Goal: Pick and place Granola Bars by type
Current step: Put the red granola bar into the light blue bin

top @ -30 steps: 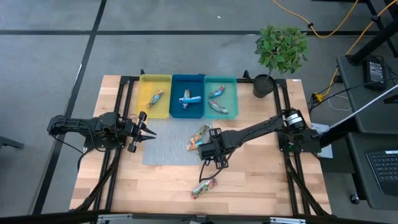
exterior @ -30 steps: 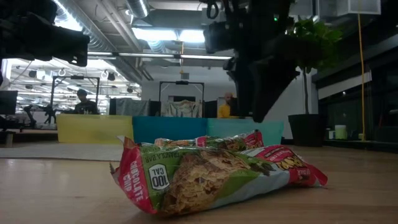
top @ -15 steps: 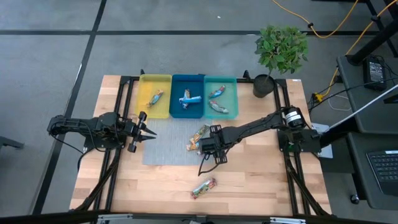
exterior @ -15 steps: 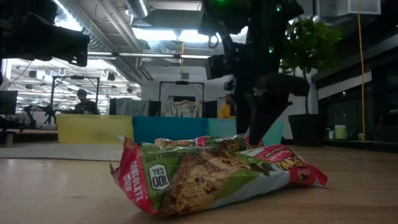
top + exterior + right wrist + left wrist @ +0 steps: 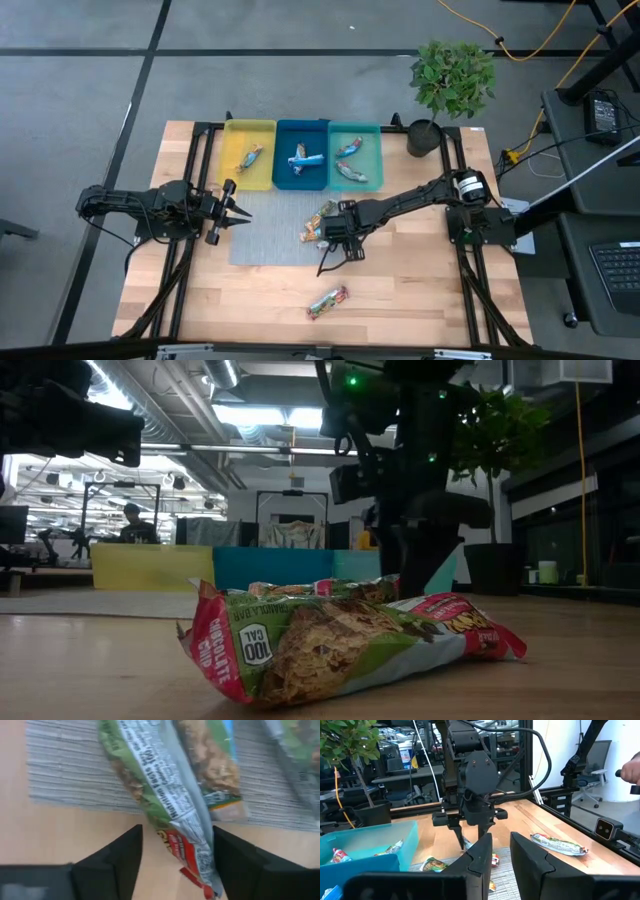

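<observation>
Three granola bars lie together on the grey mat (image 5: 270,235), green-and-red wrappers (image 5: 320,222). My right gripper (image 5: 332,240) hangs low over them, open; in the right wrist view its fingers (image 5: 177,832) stand on either side of one bar (image 5: 165,805), whose red end reaches past the mat's edge onto the wood. Whether they touch it I cannot tell. Another green-red bar (image 5: 327,300) (image 5: 340,645) lies alone near the table's near edge. My left gripper (image 5: 234,210) waits nearly closed at the mat's left side, pointing right.
Along the far edge stand a yellow tray (image 5: 248,172), a blue tray (image 5: 302,178) and a teal tray (image 5: 372,150), each with bars inside. A potted plant (image 5: 450,80) stands at the far right corner. Bare wood lies on the near half of the table.
My right gripper has come down closer to the bars on the mat. The bars and the left arm have stayed where they were.
</observation>
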